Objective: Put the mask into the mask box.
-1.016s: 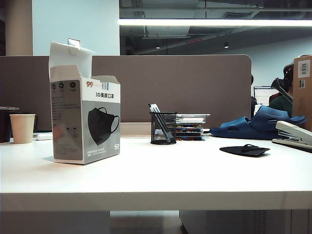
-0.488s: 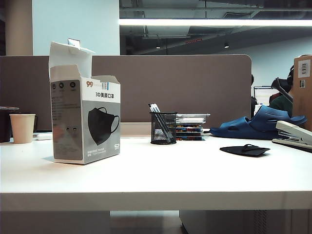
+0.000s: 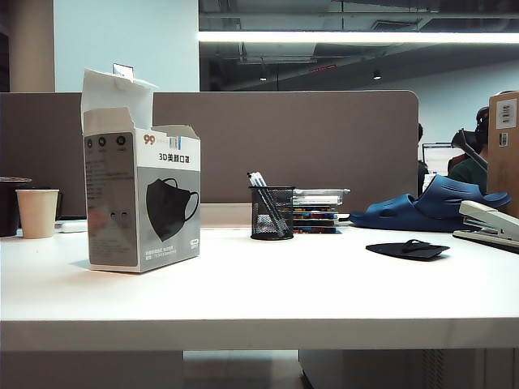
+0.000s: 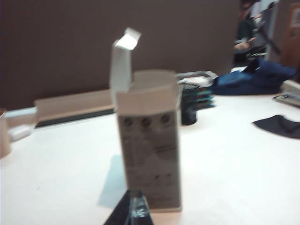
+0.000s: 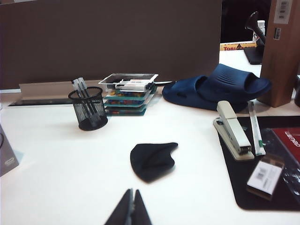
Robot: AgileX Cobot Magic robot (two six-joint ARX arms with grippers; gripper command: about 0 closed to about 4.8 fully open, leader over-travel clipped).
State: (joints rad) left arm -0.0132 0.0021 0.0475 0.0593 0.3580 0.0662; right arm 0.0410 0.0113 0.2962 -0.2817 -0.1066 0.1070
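**Mask and box unmoved on the tabletop**

Nothing had shifted in the exterior view since the earlier frames. The mask (image 3: 407,250) lay flat on the white tabletop (image 3: 268,292), well apart from the open-flapped mask box (image 3: 142,198), with the mesh pen cup (image 3: 272,213) between them. The right gripper (image 5: 131,209), fingers together, hung just short of the mask (image 5: 152,161). The left gripper (image 4: 133,211), also closed, sat near the mask box (image 4: 149,154).

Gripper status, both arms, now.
Left gripper: shut, holding nothing, just in front of the mask box.
Right gripper: shut, holding nothing, short of the mask lying on the table.
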